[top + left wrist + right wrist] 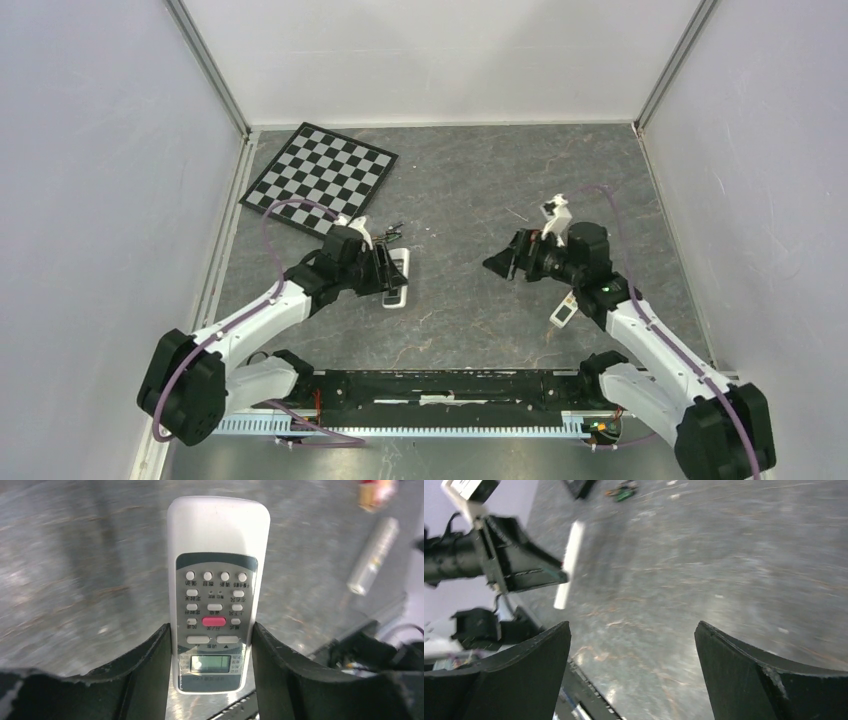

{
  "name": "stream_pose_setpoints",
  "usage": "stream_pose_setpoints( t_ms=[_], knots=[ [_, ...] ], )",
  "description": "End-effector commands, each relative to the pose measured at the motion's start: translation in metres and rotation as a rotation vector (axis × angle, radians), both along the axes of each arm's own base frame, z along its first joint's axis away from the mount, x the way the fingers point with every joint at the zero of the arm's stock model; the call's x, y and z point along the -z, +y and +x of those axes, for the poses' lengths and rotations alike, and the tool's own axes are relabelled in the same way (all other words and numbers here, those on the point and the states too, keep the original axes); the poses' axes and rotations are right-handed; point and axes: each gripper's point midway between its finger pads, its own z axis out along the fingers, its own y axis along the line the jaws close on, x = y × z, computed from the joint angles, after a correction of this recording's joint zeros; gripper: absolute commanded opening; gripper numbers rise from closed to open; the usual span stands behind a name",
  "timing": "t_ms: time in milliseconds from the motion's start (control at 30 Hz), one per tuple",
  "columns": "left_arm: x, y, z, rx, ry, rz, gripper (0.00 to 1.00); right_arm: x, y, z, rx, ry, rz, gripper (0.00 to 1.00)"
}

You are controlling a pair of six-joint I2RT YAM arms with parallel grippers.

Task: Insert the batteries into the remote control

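Remote control (217, 555) face up, buttons and screen showing, left of counter (470, 200) centre; long axis roughly near-to-far in top view. Left hand (211, 630) part closed, fingers (155, 670) against both long sides at screen end, apparently gripping. Right hand (633, 625) wide, empty, over counter. Batteries (390, 228) just beyond remote's far end.

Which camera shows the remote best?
The left wrist view: the remote fills the frame, face to the camera and sharp, between the left gripper's fingers. The top view shows it small and partly hidden by that gripper. The right wrist view catches only a blurred thin white edge.
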Motion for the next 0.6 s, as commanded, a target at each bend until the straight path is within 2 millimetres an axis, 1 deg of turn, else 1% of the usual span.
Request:
stream_pose_setpoints(
  t_ms=[0,33,67,133,200,300,400,433,567],
  knots=[
    [-0.058,-0.055,0.002,0.240,-0.202,-0.240,0.37,-0.040,0.059,-0.006,-0.131,-0.078,0.143,0.98],
    [-0.064,-0.061,0.001,0.261,-0.225,-0.248,0.37,-0.047,0.071,-0.008,-0.151,-0.071,0.176,0.98],
    [-0.067,-0.065,0.000,0.278,-0.240,-0.252,0.37,-0.050,0.083,-0.010,-0.164,-0.059,0.192,0.98],
    [-0.076,-0.073,-0.001,0.310,-0.276,-0.258,0.37,-0.055,0.099,-0.010,-0.161,-0.036,0.209,0.95],
    [-0.083,-0.078,-0.001,0.336,-0.320,-0.259,0.37,-0.056,0.111,-0.007,-0.146,-0.021,0.206,0.93],
    [-0.089,-0.084,-0.004,0.371,-0.354,-0.250,0.37,-0.053,0.123,-0.001,-0.104,0.005,0.202,0.91],
    [-0.093,-0.087,-0.006,0.391,-0.391,-0.247,0.37,-0.043,0.129,0.006,-0.048,0.055,0.190,0.87],
    [-0.093,-0.087,-0.005,0.398,-0.402,-0.239,0.37,-0.038,0.130,0.009,-0.029,0.073,0.179,0.85],
    [-0.093,-0.086,-0.002,0.405,-0.443,-0.205,0.39,-0.032,0.139,0.016,0.003,0.111,0.144,0.76]
  ],
)
